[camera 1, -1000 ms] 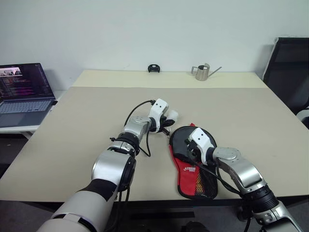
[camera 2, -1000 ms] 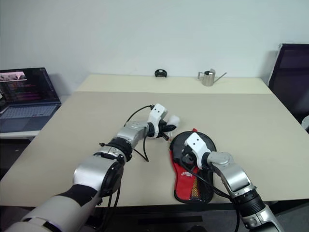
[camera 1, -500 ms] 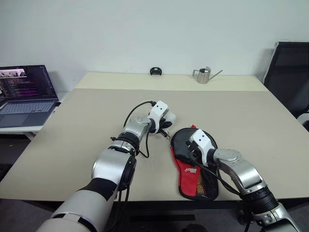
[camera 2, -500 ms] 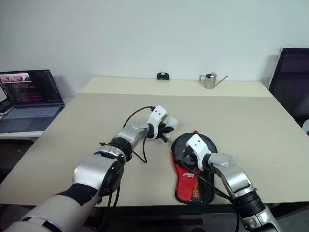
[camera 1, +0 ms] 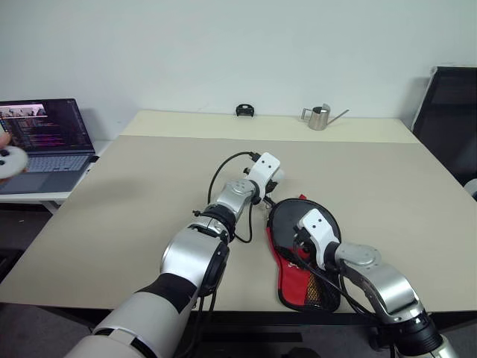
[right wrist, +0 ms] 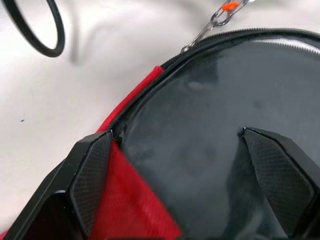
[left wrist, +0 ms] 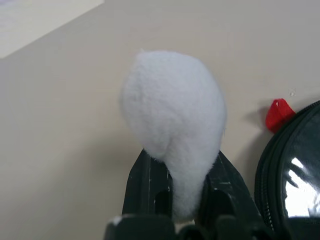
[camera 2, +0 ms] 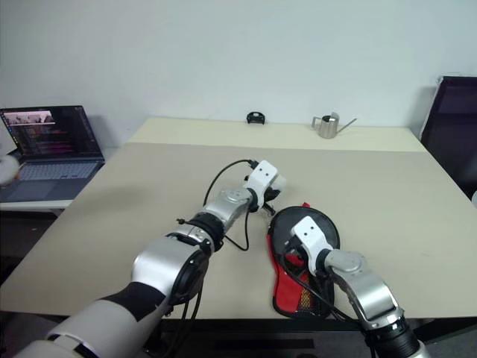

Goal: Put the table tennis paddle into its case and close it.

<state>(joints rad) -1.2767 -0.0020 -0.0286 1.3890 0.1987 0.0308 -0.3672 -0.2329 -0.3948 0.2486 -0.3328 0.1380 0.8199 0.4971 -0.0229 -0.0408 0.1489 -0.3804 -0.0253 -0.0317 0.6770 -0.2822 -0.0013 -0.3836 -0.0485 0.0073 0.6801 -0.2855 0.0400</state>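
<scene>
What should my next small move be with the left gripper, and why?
Probably draw the left gripper along the case rim: it is shut on the white puff, a chain leaves the zip, and the open right gripper sits over the case.

Glossy-faced fabric case (camera 1: 302, 246), fluffy wad (left wrist: 172, 117)

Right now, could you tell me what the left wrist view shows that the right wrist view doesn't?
Left wrist view: the left gripper shut on a white fluffy wad, and a red tab by the case rim.

Right wrist view: the right gripper open over the case, the red panel, a zip pull with an orange bit and a black cable.

Both: the case's glossy black face and the table.
</scene>
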